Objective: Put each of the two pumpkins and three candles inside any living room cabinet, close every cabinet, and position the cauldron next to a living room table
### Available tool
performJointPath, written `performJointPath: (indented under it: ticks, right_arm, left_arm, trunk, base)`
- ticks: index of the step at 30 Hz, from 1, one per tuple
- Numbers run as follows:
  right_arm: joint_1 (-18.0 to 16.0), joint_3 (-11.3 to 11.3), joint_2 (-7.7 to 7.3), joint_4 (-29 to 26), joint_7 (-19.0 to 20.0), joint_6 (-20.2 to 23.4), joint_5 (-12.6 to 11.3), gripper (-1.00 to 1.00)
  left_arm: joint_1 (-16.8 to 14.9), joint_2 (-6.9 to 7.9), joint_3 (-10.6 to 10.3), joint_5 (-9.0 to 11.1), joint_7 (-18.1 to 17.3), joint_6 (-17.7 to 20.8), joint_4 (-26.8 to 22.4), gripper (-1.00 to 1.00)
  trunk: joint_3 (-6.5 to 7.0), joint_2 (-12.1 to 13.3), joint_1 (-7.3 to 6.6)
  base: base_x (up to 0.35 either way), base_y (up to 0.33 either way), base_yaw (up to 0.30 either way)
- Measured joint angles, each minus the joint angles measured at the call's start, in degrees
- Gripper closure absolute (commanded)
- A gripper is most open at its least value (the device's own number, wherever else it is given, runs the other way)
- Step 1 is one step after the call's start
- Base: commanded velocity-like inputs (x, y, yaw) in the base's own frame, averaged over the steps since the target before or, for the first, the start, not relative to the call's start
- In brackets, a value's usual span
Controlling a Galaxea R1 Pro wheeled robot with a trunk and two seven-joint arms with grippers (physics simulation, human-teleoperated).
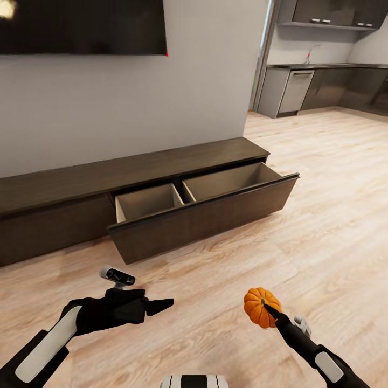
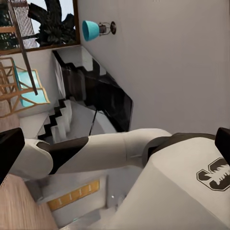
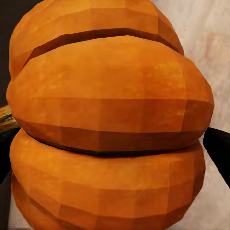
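Note:
My right gripper [image 1: 268, 311] is shut on an orange pumpkin [image 1: 256, 306], held above the floor at the lower right. In the right wrist view the pumpkin [image 3: 110, 120] bulges between the black fingers [image 3: 219, 146]. The long dark-brown cabinet [image 1: 64, 186] runs along the wall, with one wide drawer [image 1: 205, 215] pulled out. Its two beige compartments [image 1: 148, 200] hold nothing. My left gripper [image 1: 160, 306] hovers over the floor in front of the drawer, open and empty, its fingertips [image 2: 9, 148] wide apart. The candles are out of view.
A black television [image 1: 81, 27] hangs on the pale wall above the cabinet. Light wood floor [image 1: 334, 205] stretches right toward a grey kitchen with a dishwasher [image 1: 295, 90]. The left wrist view looks back at my own white trunk [image 2: 182, 191].

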Motion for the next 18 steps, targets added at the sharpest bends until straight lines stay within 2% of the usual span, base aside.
performJointPath:
  ticks: [10,18]
  right_arm:
    - [0.01,-0.02,0.1,0.0,-0.02,-0.02,-0.01,1.0]
    - [0.01,0.06,0.13,0.01,-0.02,-0.03,0.04,1.0]
  left_arm:
    - [0.0,0.03,0.05,0.07,0.0,-0.03,0.05,-1.0]
    - [0.0,0.04,0.07,0.15,0.02,-0.05,0.02,-1.0]
  trunk:
    - [2.89,0.13,-0.25]
    - [5.2,0.24,-0.43]
  base:
    - [-0.016,0.003,0.198]
    - [-0.258,0.091,0.197]
